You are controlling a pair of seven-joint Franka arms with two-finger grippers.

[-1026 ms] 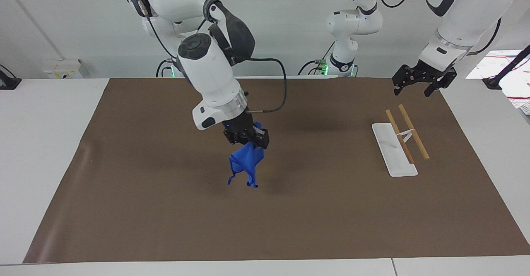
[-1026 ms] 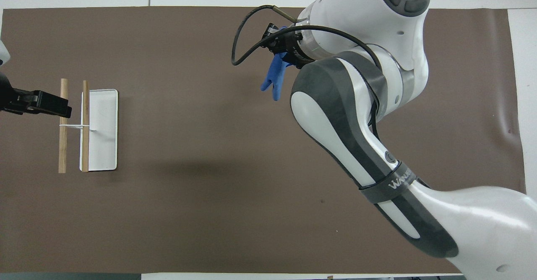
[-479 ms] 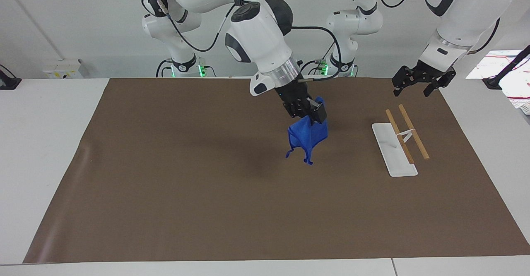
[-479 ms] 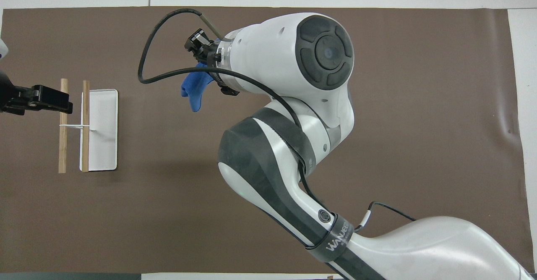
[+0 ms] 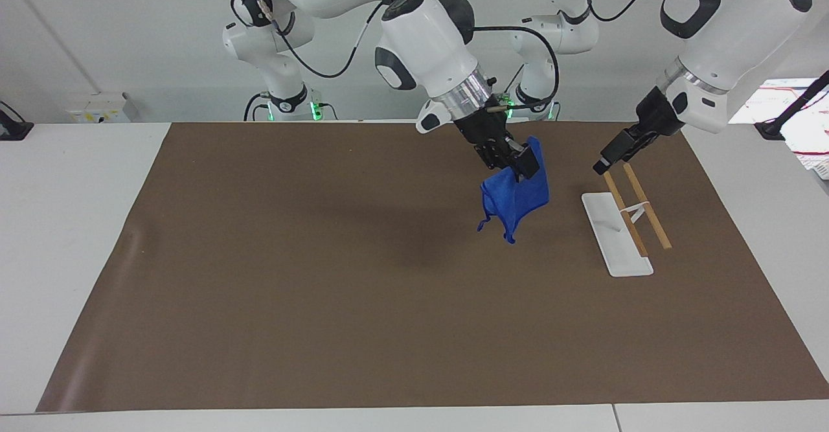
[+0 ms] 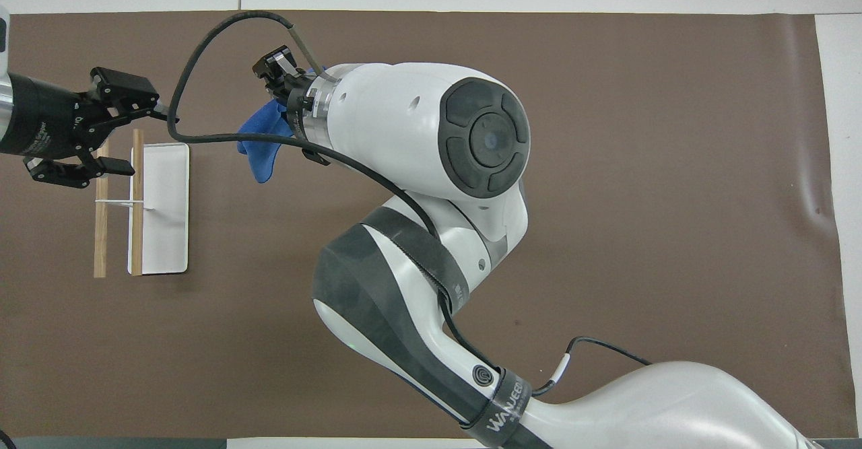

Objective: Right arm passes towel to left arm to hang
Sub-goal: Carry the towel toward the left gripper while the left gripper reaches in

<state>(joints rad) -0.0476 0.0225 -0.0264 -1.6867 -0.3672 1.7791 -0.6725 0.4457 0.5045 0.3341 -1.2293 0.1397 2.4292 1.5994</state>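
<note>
Facing view: the right pincer [image 5: 511, 158], pressed together on a bunched top edge of the towel [image 5: 516, 200], holds it in the air over the brown mat [image 5: 324, 276], toward the left arm's end of the table [image 5: 78, 212]. Gripped high, the cloth hangs free w/ its corners dangling clear of the mat, prob. so the other arm gets loose fabric to take. Right arm reaches out from its base & crosses past mid-table, wrist tipped down at a slant. The left pincer [image 5: 601, 168] is over the rack [image 5: 625, 219], a white base w/ two wooden rails, pointing down-slant at the towel; the two pincers are near, not touching.

Overhead view: the left pincer [image 6: 114, 129] is spread wide, fingers [image 6: 116, 80] aimed at the towel [image 6: 259, 141], apparently ready to receive. It hangs above the rack's [image 6: 161, 206] rails, so the hang spot sits right below the handover. The right arm's elbow & wrist housing hide most of the right pincer [image 6: 281, 82]; only blue folds show beside it. Handover not yet made.
</note>
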